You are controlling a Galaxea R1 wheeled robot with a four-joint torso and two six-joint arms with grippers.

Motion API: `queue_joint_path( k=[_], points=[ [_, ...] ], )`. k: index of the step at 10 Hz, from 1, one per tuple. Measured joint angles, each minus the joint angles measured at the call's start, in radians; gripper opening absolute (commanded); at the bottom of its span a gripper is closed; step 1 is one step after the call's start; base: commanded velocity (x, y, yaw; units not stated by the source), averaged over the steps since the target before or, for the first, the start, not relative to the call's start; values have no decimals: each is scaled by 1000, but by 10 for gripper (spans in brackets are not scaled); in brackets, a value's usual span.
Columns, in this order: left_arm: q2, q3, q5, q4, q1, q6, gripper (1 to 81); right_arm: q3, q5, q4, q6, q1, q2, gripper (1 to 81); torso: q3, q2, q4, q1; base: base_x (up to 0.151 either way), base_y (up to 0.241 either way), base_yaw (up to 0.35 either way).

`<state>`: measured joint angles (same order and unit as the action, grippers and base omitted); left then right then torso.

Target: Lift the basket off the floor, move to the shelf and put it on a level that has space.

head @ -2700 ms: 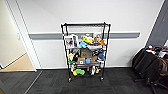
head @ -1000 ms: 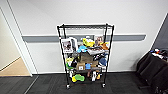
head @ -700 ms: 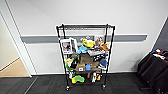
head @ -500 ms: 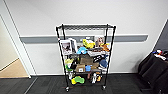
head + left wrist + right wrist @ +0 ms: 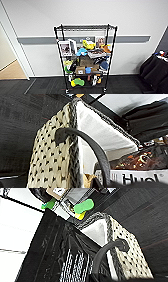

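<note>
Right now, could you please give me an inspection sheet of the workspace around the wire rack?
Surface: dark grey carpet floor; tan wooden flooring past the doorway on the left.
Job's things: the shelf stands against the white wall; its top level looks bare. The basket shows close in both wrist views, white lining and dark handle visible.
Clutter: lower tiers crowded with picture frames, toys and a cardboard box; a green and yellow toy on the bottom tier.
Grippers: fingers cannot be made out.
Cables: nothing seen.
Surroundings: grey wall rail; a black-draped table at the right.
</note>
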<state>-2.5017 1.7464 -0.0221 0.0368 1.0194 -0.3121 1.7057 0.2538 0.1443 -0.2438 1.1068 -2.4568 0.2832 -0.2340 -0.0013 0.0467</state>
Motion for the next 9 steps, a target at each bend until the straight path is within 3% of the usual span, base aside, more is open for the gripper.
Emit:
queue_joint_path(
  k=[6, 9],
  points=[
    [-3, 0, 3, 0, 3, 0, 10, -13, 26, 0, 0, 16, 11, 10, 0, 0, 0, 0, 114, 0, 0],
    [26, -12, 42, 0, 6, 0, 10, -13, 34, 0, 0, 9, -14, 10, 0, 0, 0, 0, 116, 0, 0]
  ],
)
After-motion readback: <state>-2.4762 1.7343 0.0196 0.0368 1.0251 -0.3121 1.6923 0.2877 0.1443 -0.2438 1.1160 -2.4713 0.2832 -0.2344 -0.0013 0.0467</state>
